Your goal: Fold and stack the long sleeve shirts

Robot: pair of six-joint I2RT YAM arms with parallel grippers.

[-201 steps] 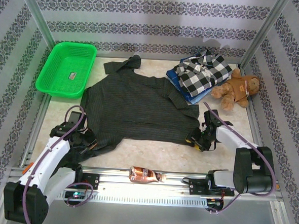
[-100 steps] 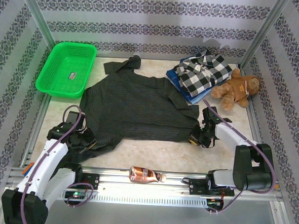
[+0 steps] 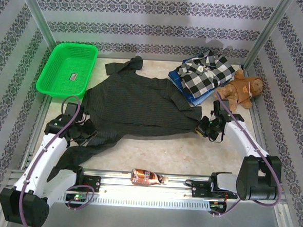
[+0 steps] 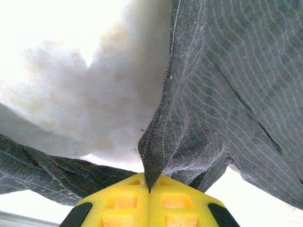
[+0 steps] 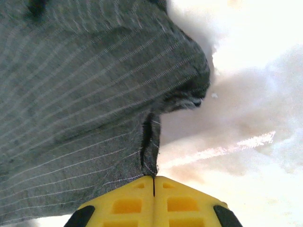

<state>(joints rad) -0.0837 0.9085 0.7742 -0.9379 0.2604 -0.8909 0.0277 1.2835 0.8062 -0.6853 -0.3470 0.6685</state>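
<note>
A large charcoal shirt (image 3: 136, 105) of thin woven cloth with fine pale pinstripes is spread, creased, across the middle of the pale marbled table (image 3: 159, 152). A black-and-white checked flannel shirt (image 3: 205, 73) is laid folded on a blue garment (image 3: 186, 90) at the far right corner, beside a fuzzy brown teddy bear (image 3: 240, 90). A green slotted plastic basket (image 3: 66, 69) is set at the far left corner. Since a second ago, the charcoal shirt's near hem has been raised and drawn away from the near edge. The left gripper (image 4: 149, 187) is seen with yellow pads pressed together on a pinched fold of the near left hem. The right gripper (image 5: 153, 182) is likewise clamped on the near right hem.
</note>
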